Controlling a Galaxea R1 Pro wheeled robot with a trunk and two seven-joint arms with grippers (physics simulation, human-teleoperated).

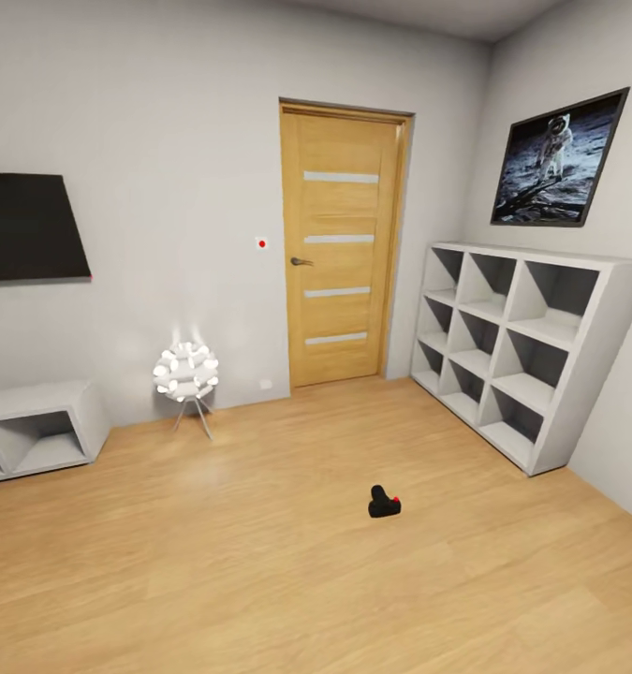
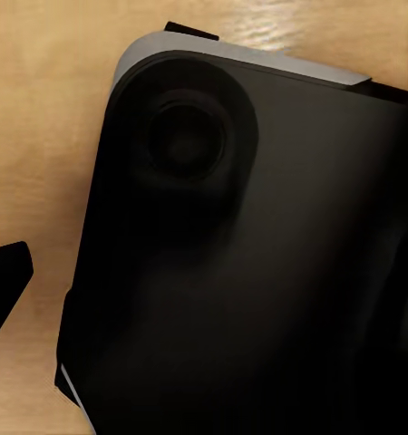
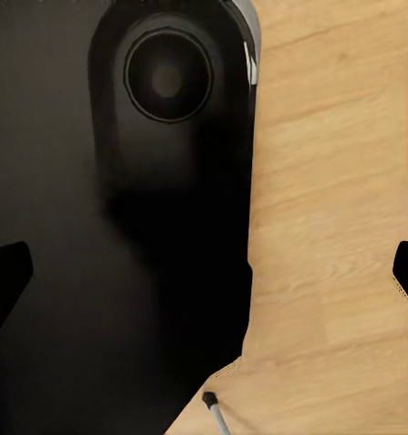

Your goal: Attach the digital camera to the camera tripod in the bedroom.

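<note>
Small black digital camera point(image 1: 384, 503) with red dot lies alone on light wood floor point(image 1: 259, 562); right gripper point(image 3: 208, 272) fingers apart, left gripper's state unclear.

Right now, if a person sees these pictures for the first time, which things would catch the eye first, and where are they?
Probably the small black digital camera, lying alone on the bare wood floor near the middle of the room. Next, the wooden door in the far wall and the glowing white ball lamp standing on thin legs to its left. The astronaut picture hangs above the white cube shelf on the right.
</note>
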